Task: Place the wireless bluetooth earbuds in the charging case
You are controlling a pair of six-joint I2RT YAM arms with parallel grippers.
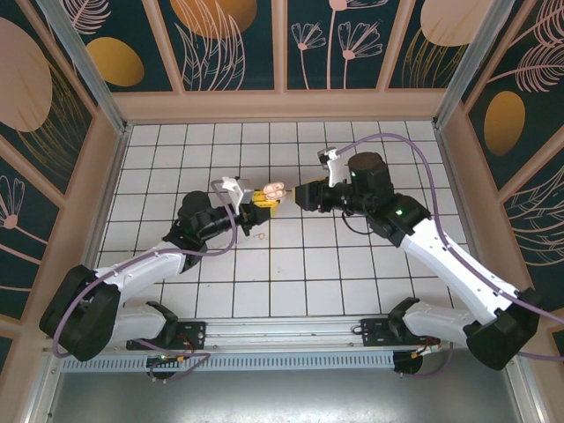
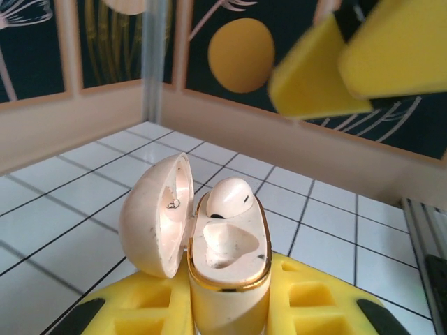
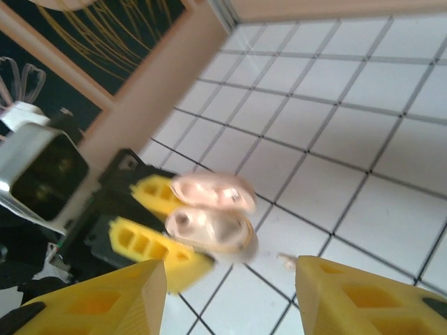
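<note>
Surroundings: white tiled bench (image 1: 352,273), boxed in by patterned walls (image 1: 229,44) at back and both sides. A small pale piece (image 3: 286,261) lies on a tile below the case; too blurred to identify. Nothing else lies near the work area. Obstruction: right gripper (image 1: 302,196) sits just beside the case (image 1: 271,189) on its right, at about the same height, with the jaws apart and nothing between them. From the left wrist its yellow fingers (image 2: 349,59) hang above and beyond the case, not touching. Container: case held above the bench, mid-field, in the left gripper (image 1: 263,201), jaws closed on its lower body. Lid (image 2: 150,216) swung open to the left, upright on its hinge. One earbud (image 2: 227,197) is seated in the far well; the near well is empty. Clearance: open tiles on every side of the case, with the walls well apart from both arms.
</note>
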